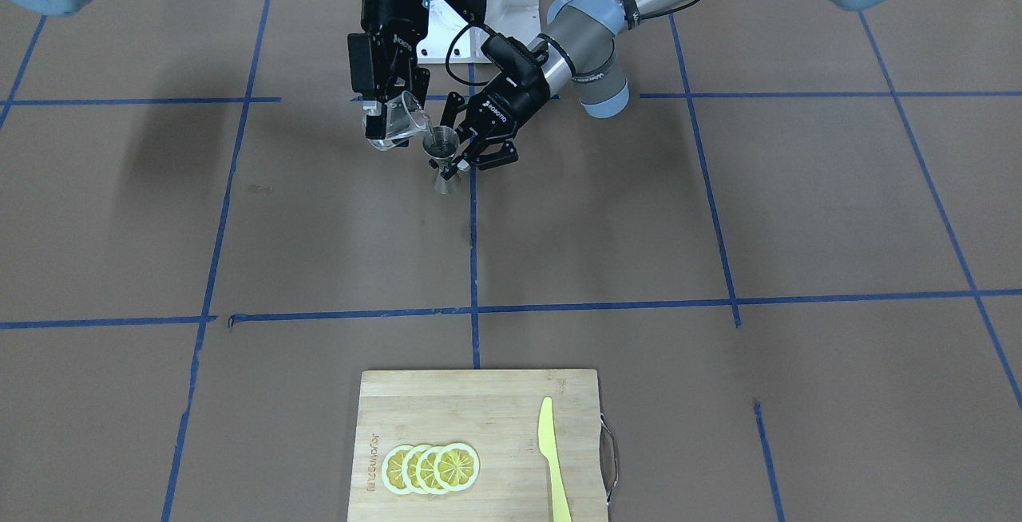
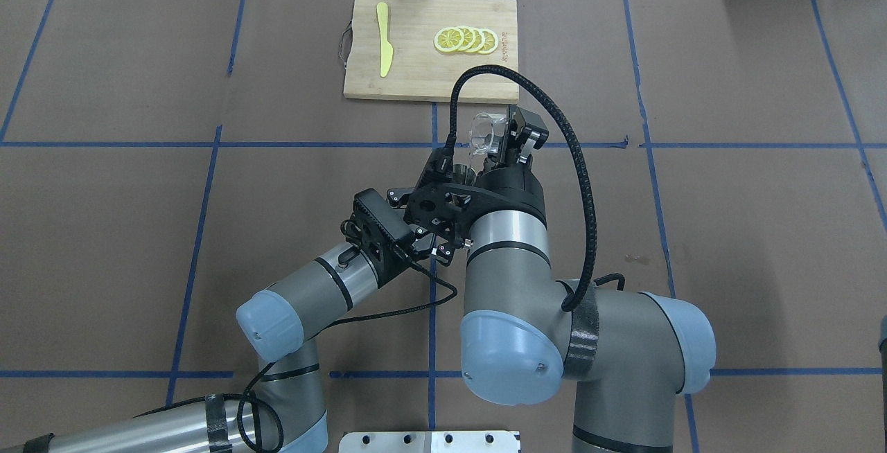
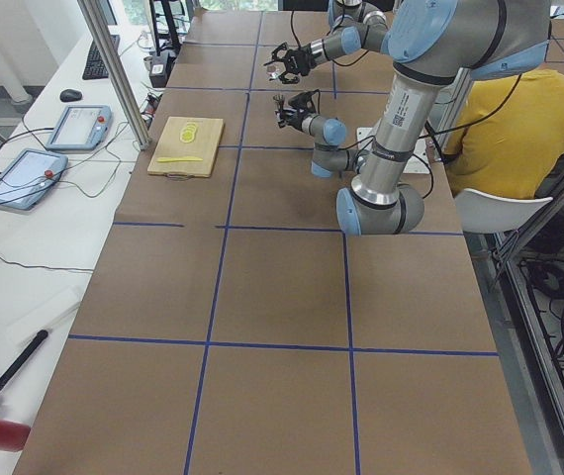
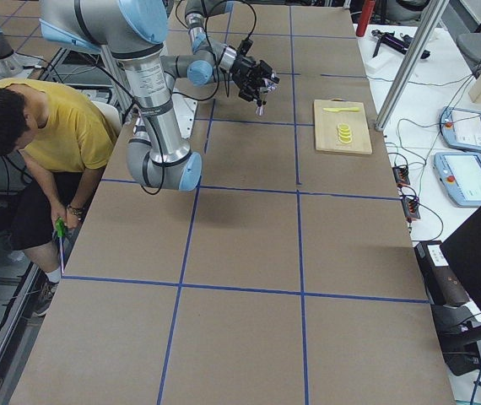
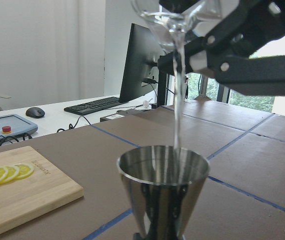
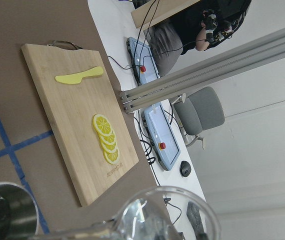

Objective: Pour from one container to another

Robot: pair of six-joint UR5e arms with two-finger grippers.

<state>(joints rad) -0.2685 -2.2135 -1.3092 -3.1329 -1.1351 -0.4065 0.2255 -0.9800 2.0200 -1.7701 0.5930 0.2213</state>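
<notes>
While the glass cup (image 1: 409,116) is gripped tilted by the right claw (image 1: 391,119), its spout is set just above the jigger (image 1: 441,153) — clasped at the waist by the left claw (image 1: 461,156), upright above the table (image 1: 718,211) — an alignment to be held.

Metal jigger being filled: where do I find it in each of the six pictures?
Front-facing: upper centre, the metal jigger below the tilted glass beaker.
Overhead: centre, only its rim shows.
Left side: upper centre, too small to make out.
Right side: top centre, tiny.
Left wrist: bottom centre, large.
Right wrist: bottom left corner.
Shared landmark: the cutting board with lemon slices.
</notes>
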